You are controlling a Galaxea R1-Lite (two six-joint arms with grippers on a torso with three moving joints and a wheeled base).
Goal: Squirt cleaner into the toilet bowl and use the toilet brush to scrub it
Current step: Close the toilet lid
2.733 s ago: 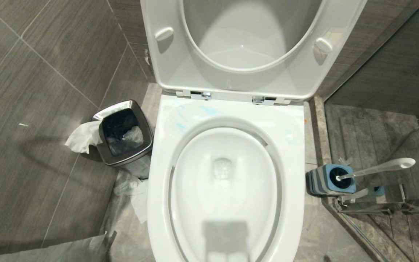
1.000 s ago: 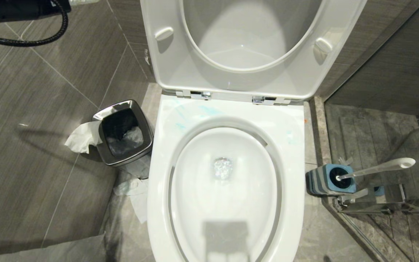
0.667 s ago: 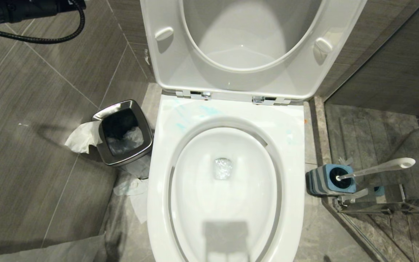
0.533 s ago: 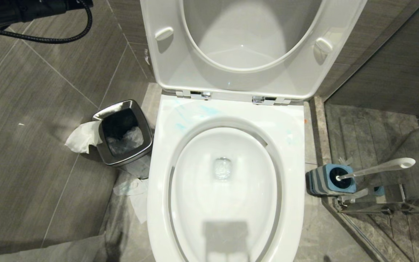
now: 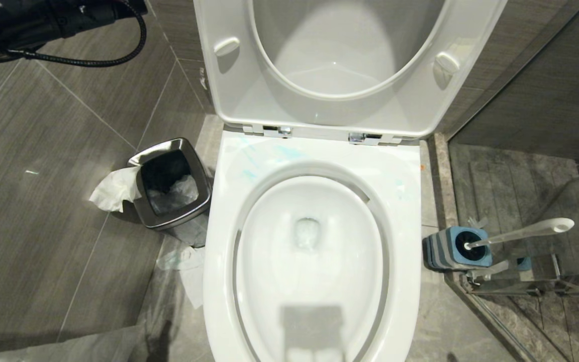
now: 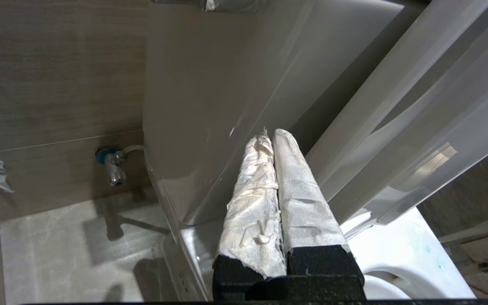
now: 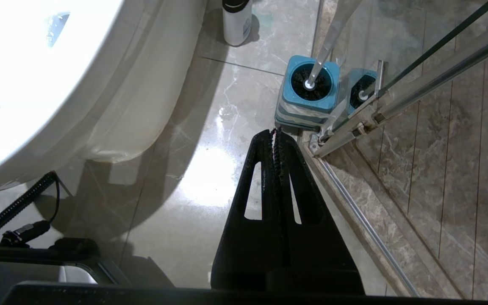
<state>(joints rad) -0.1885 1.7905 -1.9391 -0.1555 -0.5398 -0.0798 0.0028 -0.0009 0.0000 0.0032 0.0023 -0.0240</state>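
With turquoise cleaner [image 5: 249, 163] streaked on the toilet bowl [image 5: 314, 327] at frame centre and the toilet brush [image 5: 518, 234] in its holder at right, the closed, empty right pincer [image 7: 276, 134] should open wide before gripping the handle.

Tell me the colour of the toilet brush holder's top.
Blue, on the toilet brush holder with grey striped sides; clearest in the right wrist view.
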